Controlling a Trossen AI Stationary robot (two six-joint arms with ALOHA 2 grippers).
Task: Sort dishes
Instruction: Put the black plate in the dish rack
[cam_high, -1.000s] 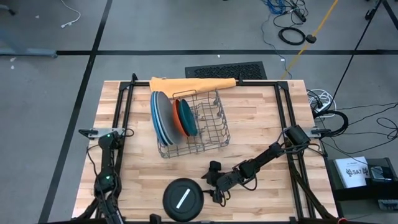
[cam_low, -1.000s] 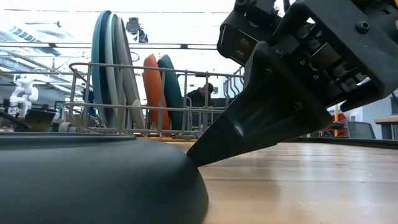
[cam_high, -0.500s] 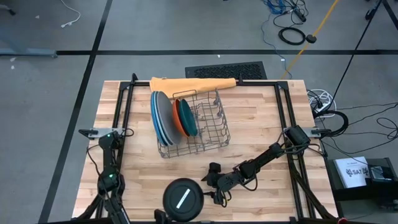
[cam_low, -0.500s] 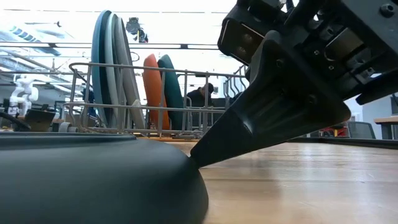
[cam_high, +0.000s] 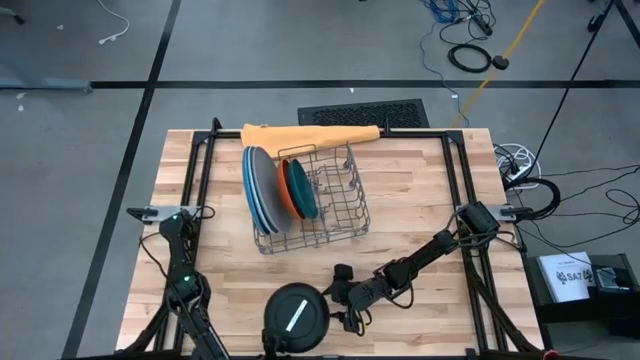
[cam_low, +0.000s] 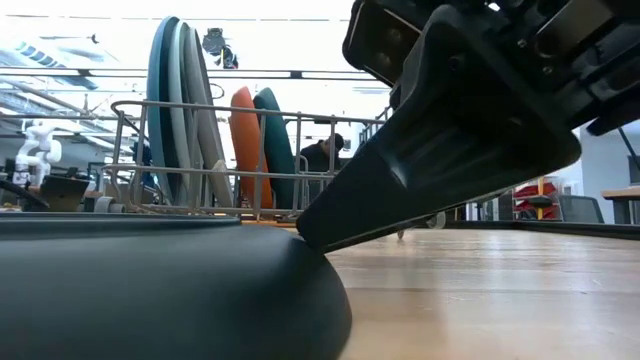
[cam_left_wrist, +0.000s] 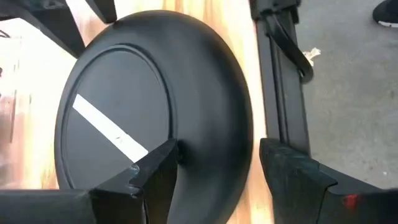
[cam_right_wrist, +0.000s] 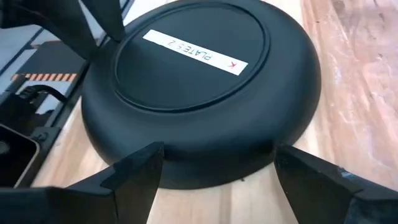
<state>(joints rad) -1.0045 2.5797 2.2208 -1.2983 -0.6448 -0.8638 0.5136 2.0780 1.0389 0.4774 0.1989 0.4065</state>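
The black plate with a white stripe (cam_high: 295, 318) lies upside down on the table near its near edge. My right gripper (cam_high: 336, 298) is open and low at the plate's right side, its fingers pointing at the plate (cam_right_wrist: 205, 81). My left gripper (cam_left_wrist: 217, 152) is open at the plate's near side, with one finger over the plate's upturned bottom (cam_left_wrist: 124, 118) and the other outside the rim. The large light blue, blue and grey plates (cam_high: 258, 188), the orange plate (cam_high: 288, 188) and the teal plate (cam_high: 303, 188) stand on edge in the wire rack (cam_high: 335, 205). My right gripper's open fingers slope down from the table's right. In the low view one fingertip (cam_low: 315, 238) rests against the upturned plate's sloping outer wall (cam_low: 290, 262), just above the table. The plate lies flat on its rim. My left gripper straddles the plate's near rim (cam_left_wrist: 239, 124); I cannot tell whether it touches.
The wire rack stands in the middle of the table, with a folded orange cloth (cam_high: 310, 134) behind it at the far edge. Black frame rails (cam_high: 192, 180) run along both table sides. Bare wood lies to the plate's right and left.
My right gripper has moved a little toward the table's left, up against the black plate. My left arm has swung toward the plate along the near edge. The plate's edge has shifted slightly in the low view.
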